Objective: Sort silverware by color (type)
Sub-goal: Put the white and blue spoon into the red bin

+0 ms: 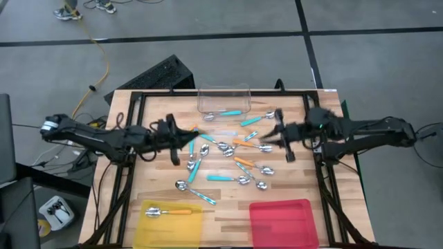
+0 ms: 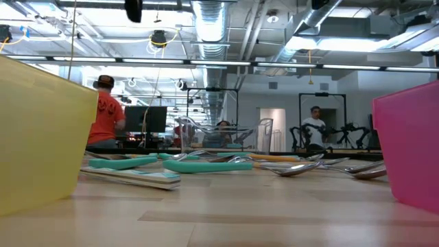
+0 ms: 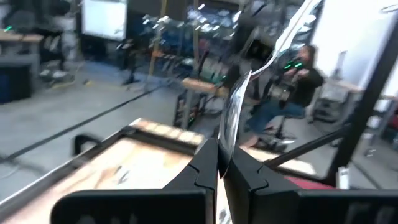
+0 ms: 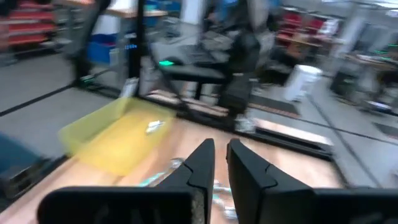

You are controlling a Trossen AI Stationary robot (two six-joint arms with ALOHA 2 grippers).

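One camera looks straight down, one skims the tabletop, both sharing the yellow tray [image 1: 172,223].

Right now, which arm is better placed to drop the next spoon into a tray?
Left. The left gripper is shut on a silver spoon, lifted above the table. The right gripper holds nothing, hovering over the pile. The red tray has no spoons.
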